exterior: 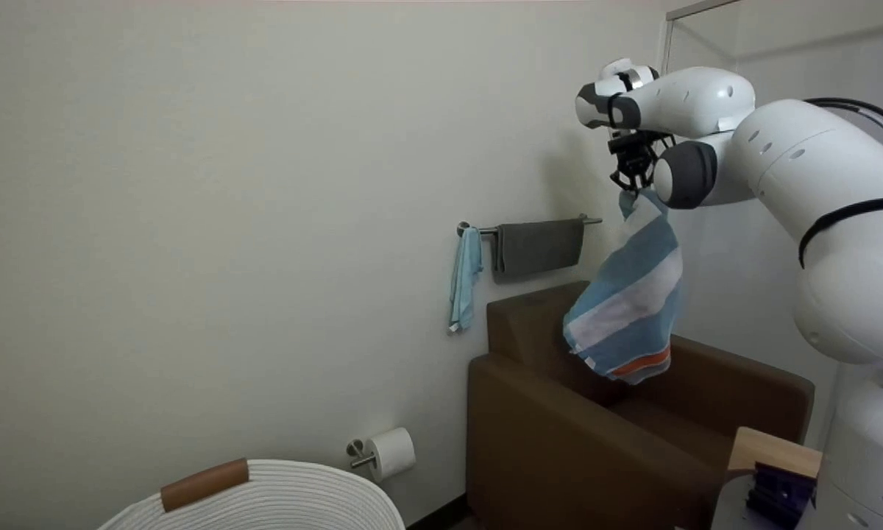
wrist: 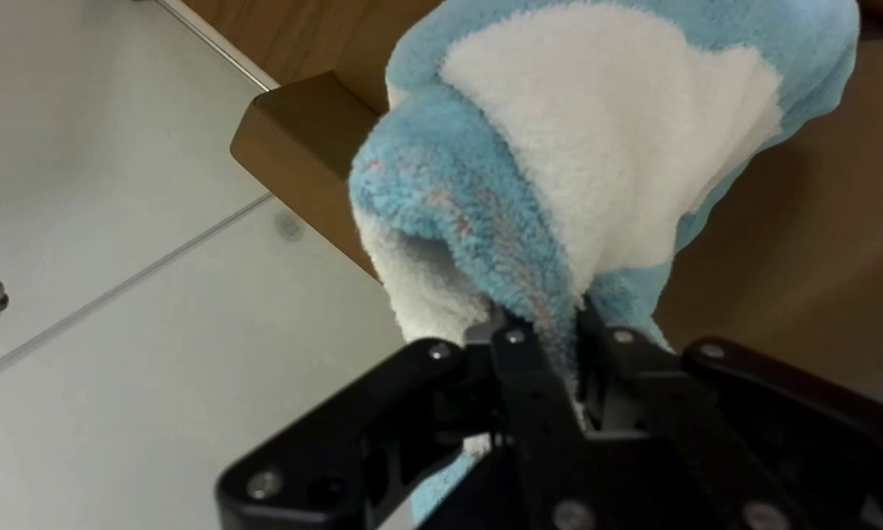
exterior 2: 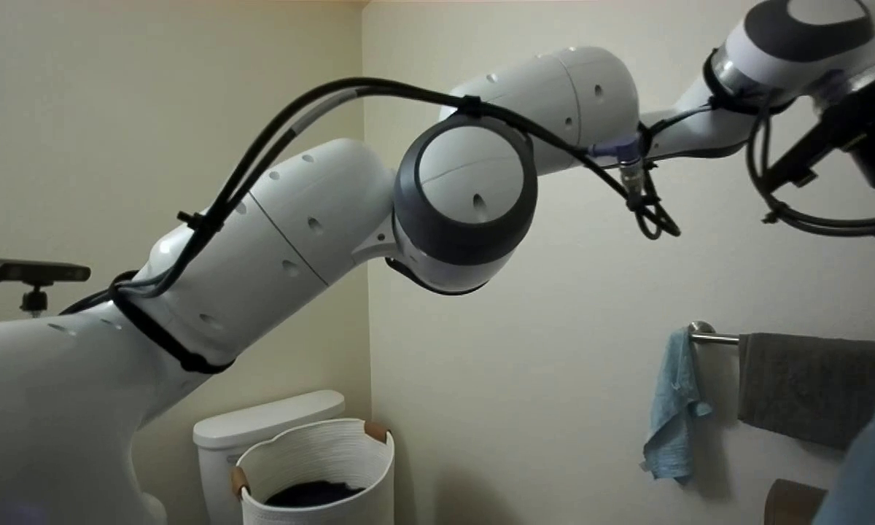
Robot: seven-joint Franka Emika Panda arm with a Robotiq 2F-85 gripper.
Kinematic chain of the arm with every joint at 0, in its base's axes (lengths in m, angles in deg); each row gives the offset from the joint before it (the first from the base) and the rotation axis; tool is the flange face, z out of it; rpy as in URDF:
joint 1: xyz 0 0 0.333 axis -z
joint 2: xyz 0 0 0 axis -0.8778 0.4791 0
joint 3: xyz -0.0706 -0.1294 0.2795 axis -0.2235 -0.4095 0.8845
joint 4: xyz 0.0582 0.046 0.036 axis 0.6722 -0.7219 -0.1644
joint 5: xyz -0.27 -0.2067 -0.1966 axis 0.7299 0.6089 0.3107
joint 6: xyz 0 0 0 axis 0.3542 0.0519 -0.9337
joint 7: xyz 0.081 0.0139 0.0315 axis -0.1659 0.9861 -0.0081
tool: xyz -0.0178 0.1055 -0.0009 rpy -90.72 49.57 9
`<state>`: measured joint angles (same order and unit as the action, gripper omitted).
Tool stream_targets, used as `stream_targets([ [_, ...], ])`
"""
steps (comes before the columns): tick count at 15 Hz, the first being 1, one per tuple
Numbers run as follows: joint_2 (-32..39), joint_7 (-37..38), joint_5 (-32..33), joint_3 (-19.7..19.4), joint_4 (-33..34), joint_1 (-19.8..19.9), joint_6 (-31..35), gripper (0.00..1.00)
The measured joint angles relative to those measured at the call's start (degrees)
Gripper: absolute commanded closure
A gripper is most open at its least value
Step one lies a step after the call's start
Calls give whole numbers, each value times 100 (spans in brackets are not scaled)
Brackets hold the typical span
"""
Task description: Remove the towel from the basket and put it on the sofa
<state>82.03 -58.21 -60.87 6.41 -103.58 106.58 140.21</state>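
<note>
Sofa (exterior: 559, 434) beneath, claw (wrist: 555, 335) grips towel (exterior: 627, 298).

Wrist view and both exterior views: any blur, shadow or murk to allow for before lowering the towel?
Wrist view: the towel is fairly sharp, the jaws soft toward the bottom edge; in an exterior view, the brown sofa is dim and a soft shadow marks the wall; in an exterior view, the dark contents of the basket lose detail.

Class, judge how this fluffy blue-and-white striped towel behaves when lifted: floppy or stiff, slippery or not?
The fluffy blue-and-white striped towel is probably floppy: it droops from the black two-fingered pincer. Its fuzzy pile suggests it shouldn't slip easily.
</note>
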Motion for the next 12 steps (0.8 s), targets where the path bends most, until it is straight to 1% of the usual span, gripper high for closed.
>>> stream_targets([
  [4,542,-40,-254,197,-7,612,179,94],
  [6,800,-103,-376,327,-6,838,180,94],
  [9,1101,-266,-413,437,1,1028,185,94],
  [12,1363,-374,-413,438,1,1090,187,93],
])
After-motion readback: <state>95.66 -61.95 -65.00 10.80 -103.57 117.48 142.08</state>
